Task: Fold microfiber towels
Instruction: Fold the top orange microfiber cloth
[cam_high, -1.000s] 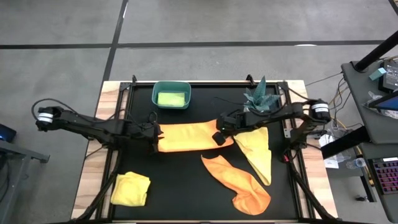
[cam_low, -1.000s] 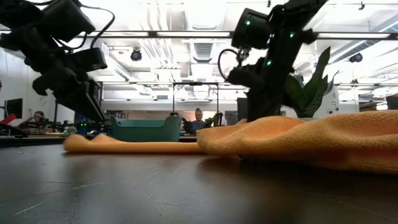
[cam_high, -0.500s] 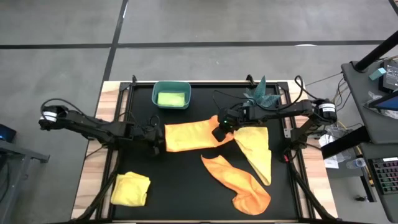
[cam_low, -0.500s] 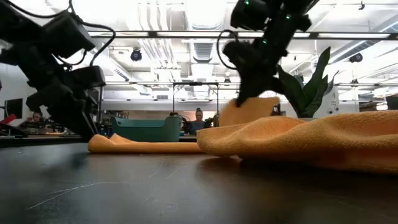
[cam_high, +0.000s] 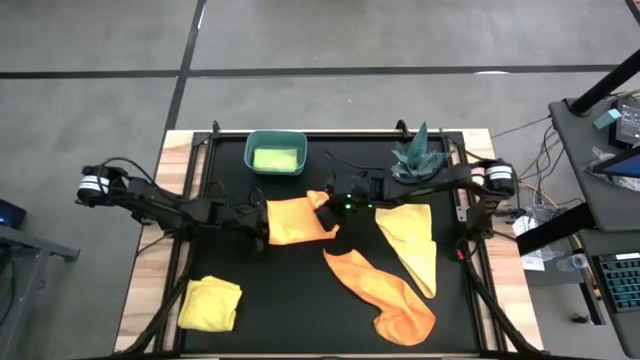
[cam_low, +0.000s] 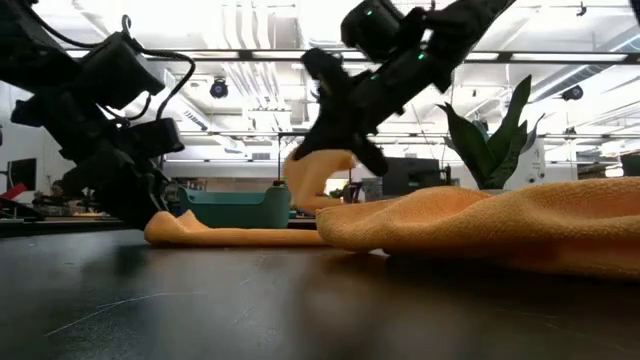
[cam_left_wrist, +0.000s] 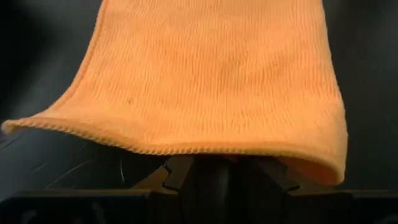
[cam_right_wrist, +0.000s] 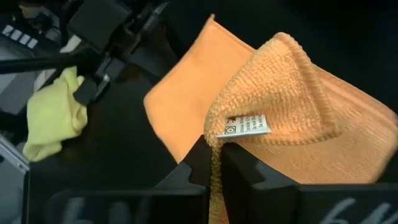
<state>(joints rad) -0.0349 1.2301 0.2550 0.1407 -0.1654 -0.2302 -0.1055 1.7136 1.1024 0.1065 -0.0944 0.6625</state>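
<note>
An orange towel (cam_high: 296, 220) lies at the table's middle, its right end raised and bent over toward the left (cam_low: 318, 172). My left gripper (cam_high: 261, 223) is low at the towel's left edge and shut on it. My right gripper (cam_high: 322, 200) is shut on the raised right end, above the towel's middle. A yellow towel (cam_high: 412, 240) and a crumpled orange towel (cam_high: 388, 295) lie spread at the right. A bunched yellow towel (cam_high: 210, 303) lies at the near left. A lime green towel (cam_high: 276, 158) lies in the teal bin. My left gripper holds the orange towel's left hemmed edge (cam_left_wrist: 205, 149), slanting down from the table's left. The hem hides the fingertips, so the kind of hold does not show. That end lies on the table (cam_low: 170, 232). My right gripper pinches the towel's right end at the corner with the white label (cam_right_wrist: 244, 126) between its two fingers. The fingers slant down from the table's right. That end is lifted clear and curls over the rest of the towel, which lies on the table.
The teal bin (cam_high: 276, 139) stands at the far edge, left of middle. A small potted plant (cam_high: 420, 155) stands at the far right. Bare black table shows between the orange towel and the bunched yellow one.
My right gripper has gone up and toward the table's left with the orange towel's right end, which is lifted and bent over the part still on the table. My left gripper has gone a little toward the right, and the towel's left end has slid with it.
</note>
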